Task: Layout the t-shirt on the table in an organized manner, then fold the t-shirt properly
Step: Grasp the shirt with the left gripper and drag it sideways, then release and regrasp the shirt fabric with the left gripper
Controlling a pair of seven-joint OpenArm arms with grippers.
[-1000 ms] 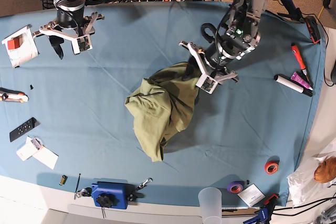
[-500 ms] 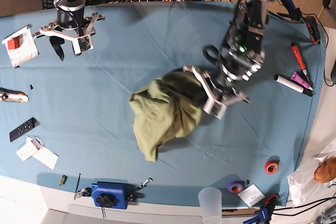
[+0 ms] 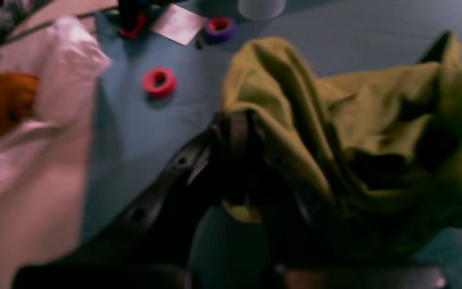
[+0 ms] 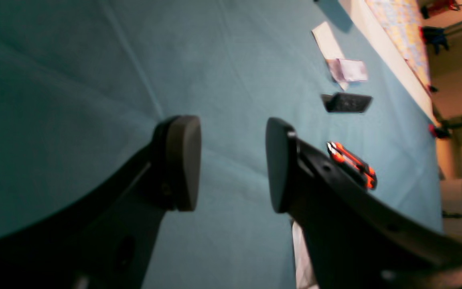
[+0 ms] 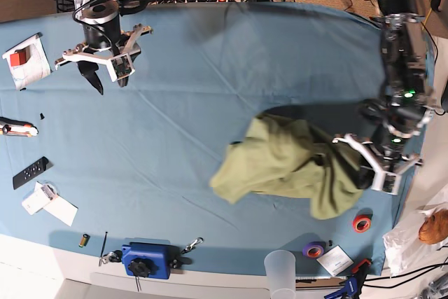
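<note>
Teal table [image 5: 210,68], crumpled t-shirt [image 5: 294,162], red tape roll [image 5: 362,223].

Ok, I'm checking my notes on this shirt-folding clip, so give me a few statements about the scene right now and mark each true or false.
1. The left claw is shut on the t-shirt. True.
2. The right claw holds a corner of the shirt. False: it is open with nothing between its pads, above bare table.
3. The shirt lies flat and spread out. False: it is bunched and crumpled.
4. A red tape roll sits on the table near the held end of the shirt. True.
5. The purple tape roll rests on top of the shirt. False: it lies on the table, apart from the shirt.
</note>
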